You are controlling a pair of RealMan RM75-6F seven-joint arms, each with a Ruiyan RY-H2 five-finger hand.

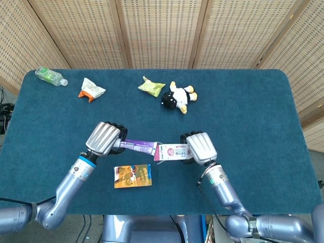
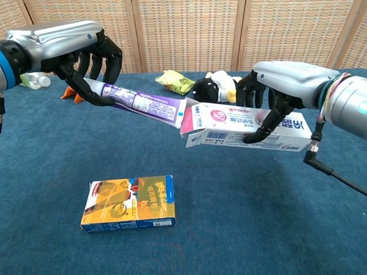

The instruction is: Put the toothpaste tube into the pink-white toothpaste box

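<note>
Both arms are up off the bench (image 2: pixel 241 229). The left robot hand (image 2: pixel 86 57) grips the cap end of the tube (image 2: pixel 143 106), which slants down toward the right. The right robot hand (image 2: pixel 275 94) clasps the box (image 2: pixel 246 126) — fingers wrapped over its top and side, open flap facing left. The tube's flat tail sits right at that flap, touching or just inside; I cannot tell which. Below them an orange carton (image 2: pixel 129 203) lies flat. Farther back: a cow toy (image 1: pixel 178 96), two snack packets and a bottle (image 1: pixel 50 77).
</note>
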